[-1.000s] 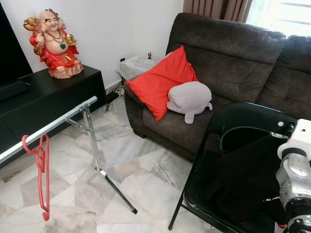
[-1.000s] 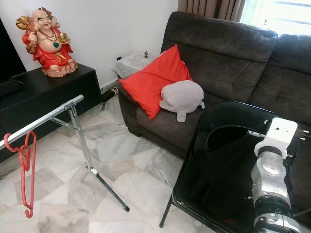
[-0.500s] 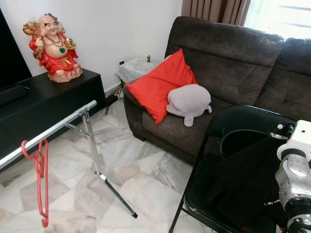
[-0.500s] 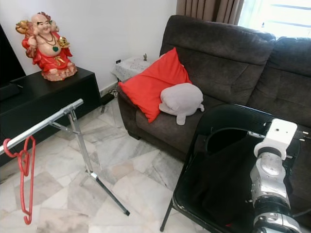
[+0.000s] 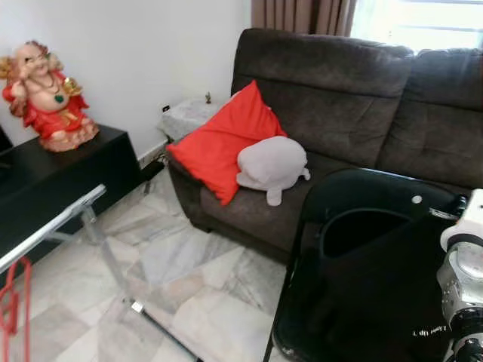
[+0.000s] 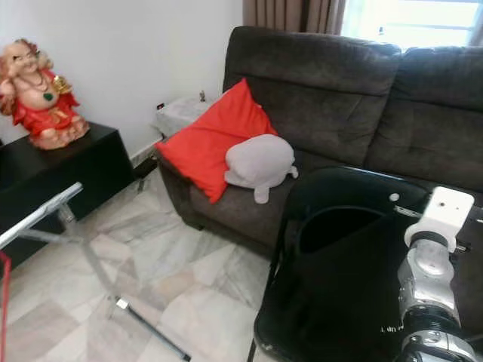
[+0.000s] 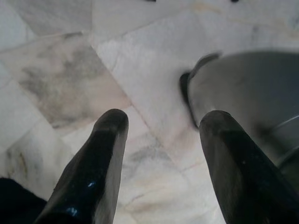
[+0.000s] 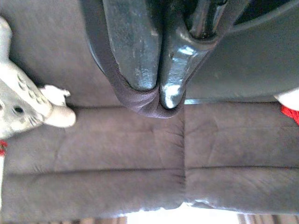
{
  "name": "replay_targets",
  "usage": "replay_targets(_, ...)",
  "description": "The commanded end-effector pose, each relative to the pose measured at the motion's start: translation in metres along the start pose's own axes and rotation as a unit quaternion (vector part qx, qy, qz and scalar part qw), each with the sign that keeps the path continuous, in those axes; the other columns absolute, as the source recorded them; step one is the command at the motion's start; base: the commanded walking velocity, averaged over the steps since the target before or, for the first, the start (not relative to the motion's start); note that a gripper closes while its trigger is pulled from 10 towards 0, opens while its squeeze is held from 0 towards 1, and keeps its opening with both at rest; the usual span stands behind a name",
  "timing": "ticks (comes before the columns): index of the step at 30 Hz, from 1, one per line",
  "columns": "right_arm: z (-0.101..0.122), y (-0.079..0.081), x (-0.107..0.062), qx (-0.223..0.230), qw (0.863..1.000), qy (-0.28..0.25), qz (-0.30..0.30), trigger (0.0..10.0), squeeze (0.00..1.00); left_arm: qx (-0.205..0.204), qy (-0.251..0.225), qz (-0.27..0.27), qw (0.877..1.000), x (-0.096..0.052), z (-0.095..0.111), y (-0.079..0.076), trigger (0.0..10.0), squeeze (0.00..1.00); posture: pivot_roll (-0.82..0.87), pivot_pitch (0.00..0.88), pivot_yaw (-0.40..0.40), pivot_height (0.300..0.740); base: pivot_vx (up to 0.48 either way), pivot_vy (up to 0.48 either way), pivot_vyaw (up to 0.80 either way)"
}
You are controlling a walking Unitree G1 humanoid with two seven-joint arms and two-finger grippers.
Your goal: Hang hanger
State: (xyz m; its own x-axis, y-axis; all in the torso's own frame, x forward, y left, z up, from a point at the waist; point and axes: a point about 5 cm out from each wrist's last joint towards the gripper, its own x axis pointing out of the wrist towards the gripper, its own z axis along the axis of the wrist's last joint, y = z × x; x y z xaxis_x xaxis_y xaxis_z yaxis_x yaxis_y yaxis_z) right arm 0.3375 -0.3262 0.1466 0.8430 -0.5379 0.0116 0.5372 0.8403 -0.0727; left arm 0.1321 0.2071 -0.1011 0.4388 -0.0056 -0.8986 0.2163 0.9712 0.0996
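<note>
One red hanger (image 5: 9, 313), head views: hangs from the silver rail (image 5: 49, 226) of a drying rack, well to the left of the black chair (image 5: 362, 226), cut off by the picture's edge.
Chair, head views: a dark garment (image 5: 392, 294) lies over its seat; whether another hanger lies under it cannot be told.
Right arm (image 5: 464, 279), head views: stands close at the chair's right side, wrist raised over the seat.
Sofa (image 5: 339, 113), head views: just behind the chair, carrying a red cushion (image 5: 219, 139) and a grey plush toy (image 5: 270, 162).
Left pincer (image 7: 161, 123), left wrist view: fingers spread wide, holding nothing, hanging over the marble floor (image 7: 70, 79) on the chair's left; a grey rounded shape beside it cannot be identified.
Right pincer (image 8: 156, 93), right wrist view: fingers (image 8: 135, 46) pressed together with dark garment fabric pinched between them, tips against the chair's back rim and the sofa beyond.
Risk, no hanger seen in grip: with only the garment seen held, a walk to the rail would likely achieve nothing.
Risk, snag: closed fingers holding the garment this near the chair rim could drag the chair along as the arm moves.
Risk, aim: the rail looks blurred and sits far from the chair, so a reach judged now could miss it or knock the hung hanger off.
</note>
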Motion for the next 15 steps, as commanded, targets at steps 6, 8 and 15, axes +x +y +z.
replay_targets(6,0.003,0.026,-0.002,0.005,0.999,-0.007,0.042,0.0,0.0,0.006,0.013,0.014,1.0,-0.003,-0.007,0.011,10.0,0.0,0.07,0.0,0.031,0.74,0.374,0.0,0.0)
replay_targets(8,-0.004,0.032,-0.004,0.0,0.997,0.017,0.07,0.0,0.0,0.008,0.015,0.012,1.0,-0.003,-0.007,0.011,10.0,0.0,0.07,0.0,0.032,0.74,0.156,0.0,0.0)
replay_targets(15,-0.043,0.066,-0.028,-0.057,0.978,0.095,0.178,10.0,0.0,0.008,0.016,0.009,1.0,-0.003,-0.008,0.011,10.0,0.0,0.07,0.0,0.028,0.74,0.0,0.0,0.0)
